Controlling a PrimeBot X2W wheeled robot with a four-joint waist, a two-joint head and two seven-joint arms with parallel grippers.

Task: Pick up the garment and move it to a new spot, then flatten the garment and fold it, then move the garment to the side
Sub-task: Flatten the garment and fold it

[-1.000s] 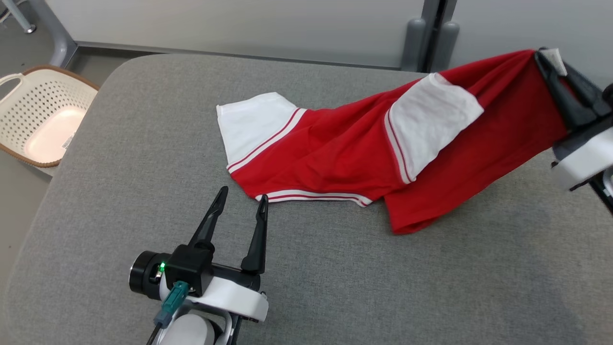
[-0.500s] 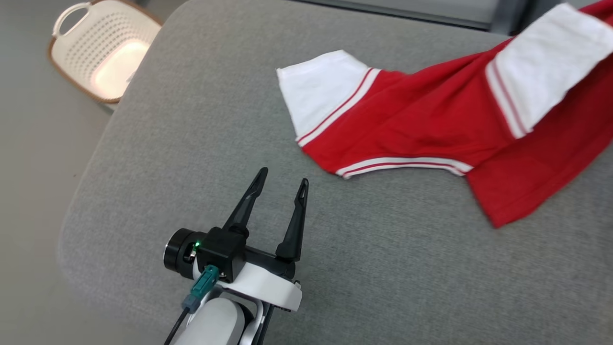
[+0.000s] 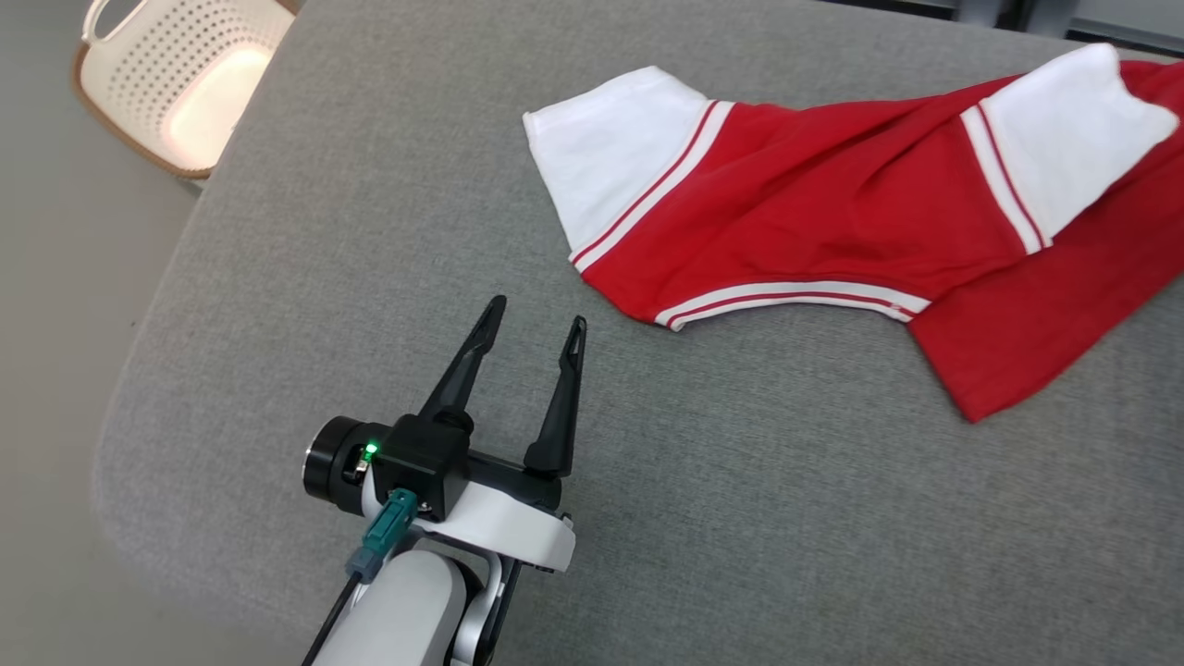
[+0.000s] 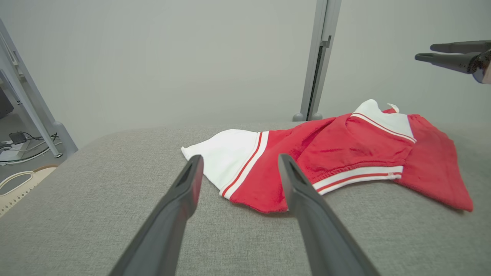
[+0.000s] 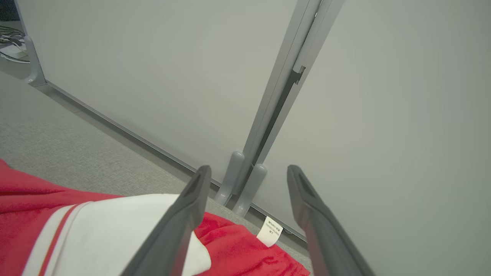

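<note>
Left tool (image 3: 538,312) spread wide and empty, low over the counter (image 3: 370,231). Garment (image 3: 814,213) lies flat-ish just ahead and to its right: red, rumpled, white sleeves, red-and-white striped trim. Right tool (image 5: 249,168) spread too, above the garment's far end, its label (image 5: 270,232) below.

soft matt cloth garment (image 3: 814,222), woven table (image 3: 370,231)

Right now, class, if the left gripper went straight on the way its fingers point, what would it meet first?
Probably the garment's white sleeve, just ahead of the left gripper. Its height over the table is unclear, so it might pass above.
</note>
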